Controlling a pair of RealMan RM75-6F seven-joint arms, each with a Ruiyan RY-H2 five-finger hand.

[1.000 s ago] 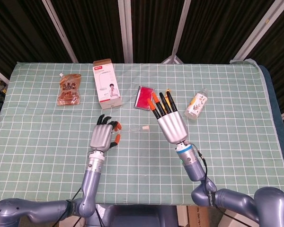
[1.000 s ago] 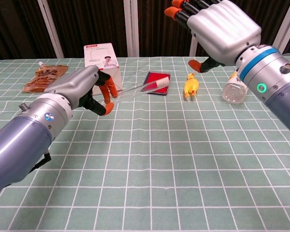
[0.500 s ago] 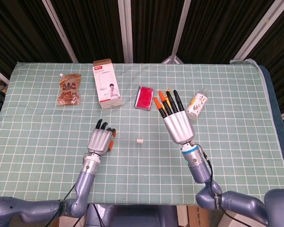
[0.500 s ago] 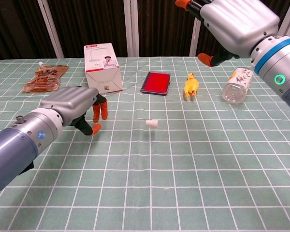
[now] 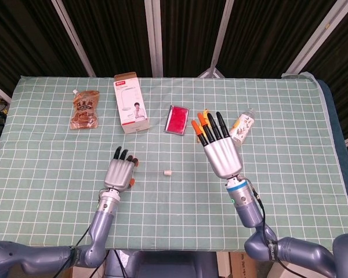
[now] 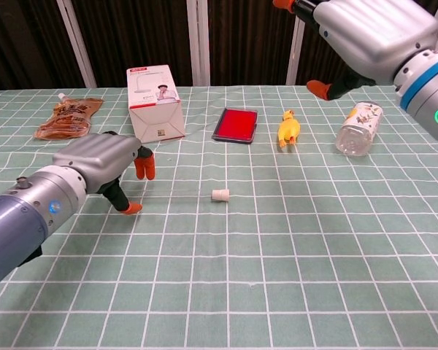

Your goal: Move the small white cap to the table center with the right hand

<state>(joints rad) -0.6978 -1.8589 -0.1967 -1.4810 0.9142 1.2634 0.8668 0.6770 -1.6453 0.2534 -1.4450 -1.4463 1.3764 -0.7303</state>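
Note:
The small white cap lies on its side on the green checked cloth near the table's middle, plugging the end of a clear tube. My right hand hovers to the right of the cap, fingers straight and spread, holding nothing. My left hand sits low to the left of the cap, fingers loosely apart and empty.
Along the far side lie a brown pouch, a white carton, a red flat case, a yellow duck toy and a small clear bottle. The table's right edge is bordered in blue.
The cap has left my left hand's side and come to rest on the cloth. Both hands have drawn back toward me, the left one sinking lower.

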